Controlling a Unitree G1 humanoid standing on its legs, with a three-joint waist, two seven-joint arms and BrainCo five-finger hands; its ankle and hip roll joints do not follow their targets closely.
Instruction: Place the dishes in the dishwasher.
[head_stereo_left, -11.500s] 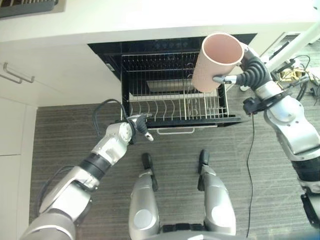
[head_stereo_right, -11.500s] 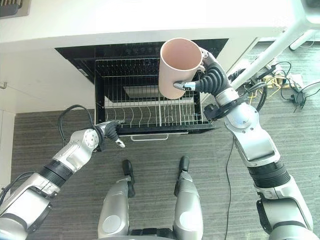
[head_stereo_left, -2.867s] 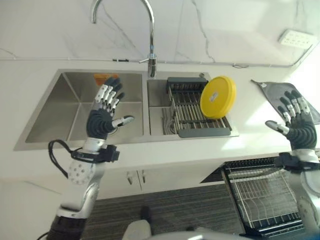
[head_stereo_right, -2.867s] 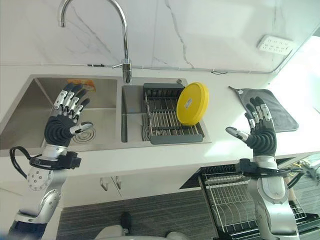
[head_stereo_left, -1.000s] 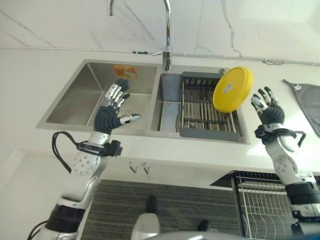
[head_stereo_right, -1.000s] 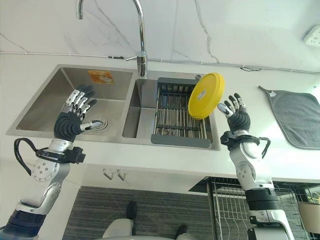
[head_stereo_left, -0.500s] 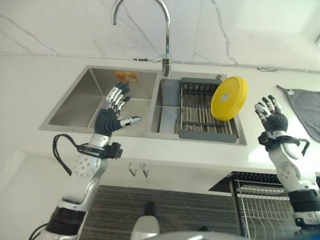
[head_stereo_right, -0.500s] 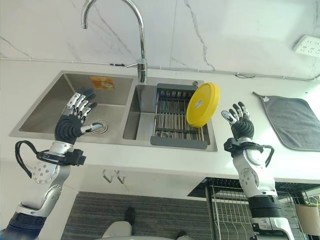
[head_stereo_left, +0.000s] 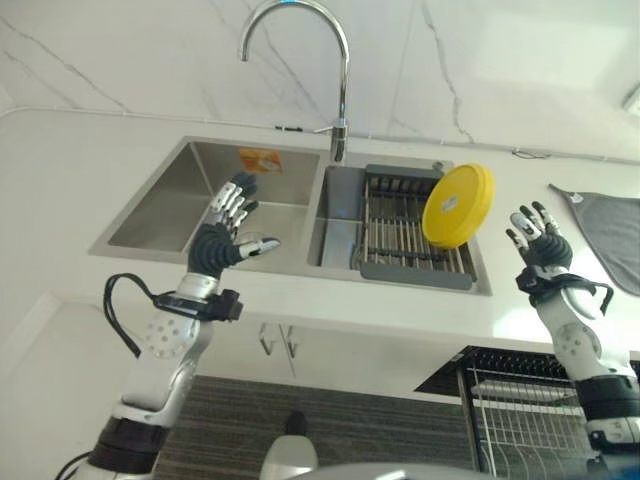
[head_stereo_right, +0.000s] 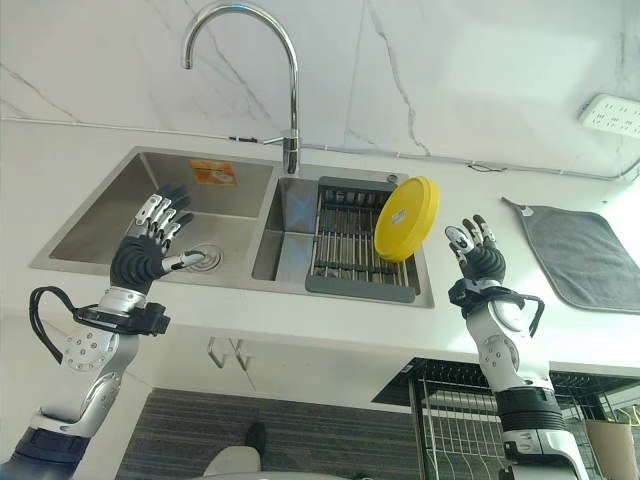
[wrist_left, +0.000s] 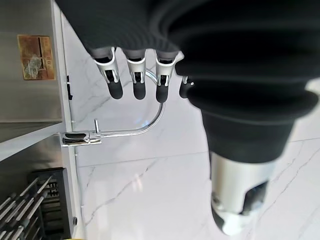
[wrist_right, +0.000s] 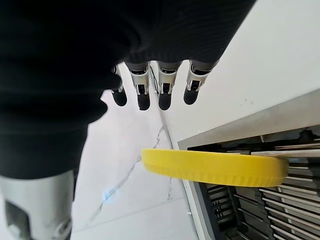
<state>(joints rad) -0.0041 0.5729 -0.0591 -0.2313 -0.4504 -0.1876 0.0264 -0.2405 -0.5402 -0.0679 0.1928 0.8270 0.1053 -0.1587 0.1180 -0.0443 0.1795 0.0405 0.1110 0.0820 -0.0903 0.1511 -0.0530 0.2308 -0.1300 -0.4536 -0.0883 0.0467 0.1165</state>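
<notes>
A round yellow plate (head_stereo_left: 457, 206) stands on edge, leaning in the grey drying rack (head_stereo_left: 410, 246) set in the right basin of the steel sink (head_stereo_left: 160, 215). My right hand (head_stereo_left: 540, 248) is raised over the counter just right of the plate, open with fingers spread, apart from it. In the right wrist view the plate (wrist_right: 215, 168) shows edge-on past the straight fingers (wrist_right: 143, 92). My left hand (head_stereo_left: 215, 240) hovers open above the front rim of the left basin, holding nothing. The dishwasher's wire rack (head_stereo_right: 465, 425) is pulled out below the counter at the lower right.
A tall curved tap (head_stereo_right: 290, 75) rises behind the sink. A grey cloth (head_stereo_right: 585, 255) lies on the counter at the far right, with a wall socket (head_stereo_right: 612, 116) above it. White cabinet doors (head_stereo_left: 300, 350) run under the counter.
The camera has shifted, so the scene sits slightly differently. Both hands stay open and raised; the right hand remains beside the plate without touching it.
</notes>
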